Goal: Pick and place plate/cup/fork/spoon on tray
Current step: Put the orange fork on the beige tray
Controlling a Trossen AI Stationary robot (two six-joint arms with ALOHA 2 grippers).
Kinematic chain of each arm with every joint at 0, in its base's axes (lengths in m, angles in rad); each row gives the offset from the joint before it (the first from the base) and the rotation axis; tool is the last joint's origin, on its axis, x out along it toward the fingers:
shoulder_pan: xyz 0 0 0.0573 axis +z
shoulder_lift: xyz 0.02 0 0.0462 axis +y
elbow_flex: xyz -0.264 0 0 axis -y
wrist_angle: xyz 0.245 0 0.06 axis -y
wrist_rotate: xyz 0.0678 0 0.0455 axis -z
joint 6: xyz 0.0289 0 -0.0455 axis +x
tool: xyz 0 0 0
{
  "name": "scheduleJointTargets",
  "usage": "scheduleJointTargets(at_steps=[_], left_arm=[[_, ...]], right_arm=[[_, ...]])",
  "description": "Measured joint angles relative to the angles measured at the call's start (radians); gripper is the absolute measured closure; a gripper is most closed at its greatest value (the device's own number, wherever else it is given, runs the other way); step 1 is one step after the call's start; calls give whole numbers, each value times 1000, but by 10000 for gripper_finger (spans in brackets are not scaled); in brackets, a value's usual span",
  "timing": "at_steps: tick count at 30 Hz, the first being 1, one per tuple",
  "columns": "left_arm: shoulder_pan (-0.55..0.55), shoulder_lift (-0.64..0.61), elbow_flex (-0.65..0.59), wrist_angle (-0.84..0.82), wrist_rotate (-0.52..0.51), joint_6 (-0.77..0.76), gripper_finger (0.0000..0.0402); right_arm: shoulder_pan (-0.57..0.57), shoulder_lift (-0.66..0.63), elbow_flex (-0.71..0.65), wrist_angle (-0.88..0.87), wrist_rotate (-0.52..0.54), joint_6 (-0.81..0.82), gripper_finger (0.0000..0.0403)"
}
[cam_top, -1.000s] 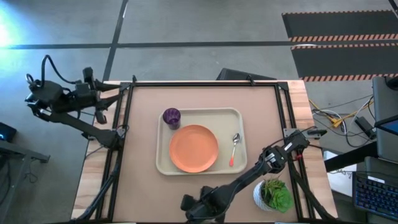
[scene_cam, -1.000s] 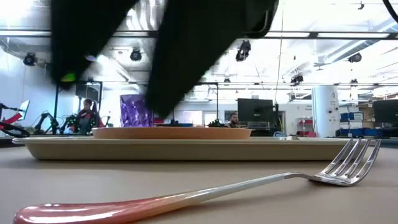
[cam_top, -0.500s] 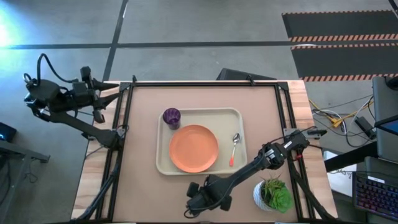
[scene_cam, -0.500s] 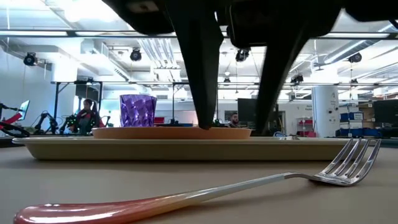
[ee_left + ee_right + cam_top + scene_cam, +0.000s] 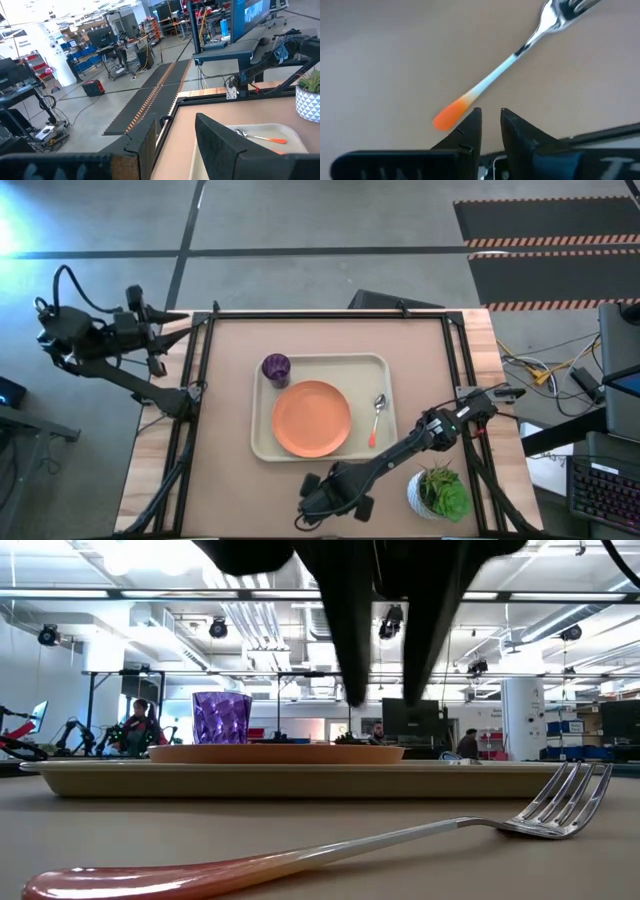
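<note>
A cream tray (image 5: 262,448) sits mid-frame on the brown table (image 5: 230,350), holding an orange plate (image 5: 312,418), a purple cup (image 5: 276,368) at its upper left and a spoon (image 5: 377,418) at its right. The right gripper (image 5: 318,502) sits low centre, beside a potted plant (image 5: 440,492); the left gripper (image 5: 152,335) hangs upper left

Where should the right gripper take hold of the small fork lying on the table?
Probably from straight above, mid-handle on the small silver-tined, orange-handled fork, fingers either side of the thin shaft. It lies flat on the brown table; the tines flare wider. The right gripper hangs above its orange end.
</note>
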Motion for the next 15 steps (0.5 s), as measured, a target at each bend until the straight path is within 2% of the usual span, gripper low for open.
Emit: scheduleJointTargets(at_steps=[7, 15], left_arm=[[0, -20, 0, -2, 0, 3, 282], [1, -40, 0, 0, 1, 19, 282]], right_arm=[[-14, 5, -2, -21, 2, -4, 374], [-10, 6, -2, -60, -8, -55, 374]])
